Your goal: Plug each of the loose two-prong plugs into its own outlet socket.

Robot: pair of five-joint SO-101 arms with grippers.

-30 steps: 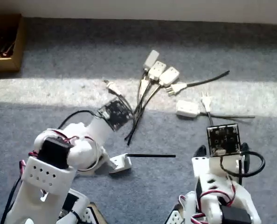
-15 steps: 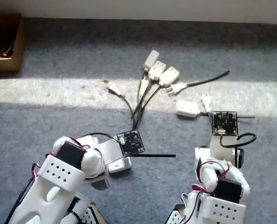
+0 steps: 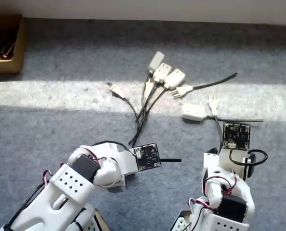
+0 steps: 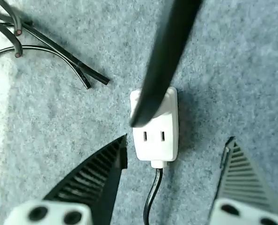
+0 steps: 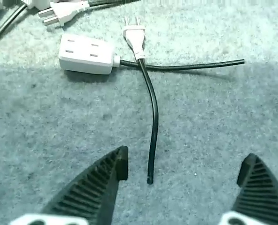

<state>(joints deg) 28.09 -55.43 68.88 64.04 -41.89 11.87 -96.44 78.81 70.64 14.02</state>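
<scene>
The grey carpet (image 3: pixel 46 130) carries everything. At 6 o'clock the left hand (image 4: pixel 176 152) hangs spread over a white outlet socket (image 4: pixel 155 136). At 4 o'clock the right hand (image 5: pixel 186 161) is spread above the black cord (image 5: pixel 152 117) of a loose two-prong plug (image 5: pixel 134 32).

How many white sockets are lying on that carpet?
5 sockets, apparently: three bunched at the far middle, one ahead of the right gripper, one under the left gripper; others may be hidden.

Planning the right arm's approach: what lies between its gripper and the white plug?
Right wrist view: carpet, the black cord of that plug, crossed by a cord from the socket block.
</scene>
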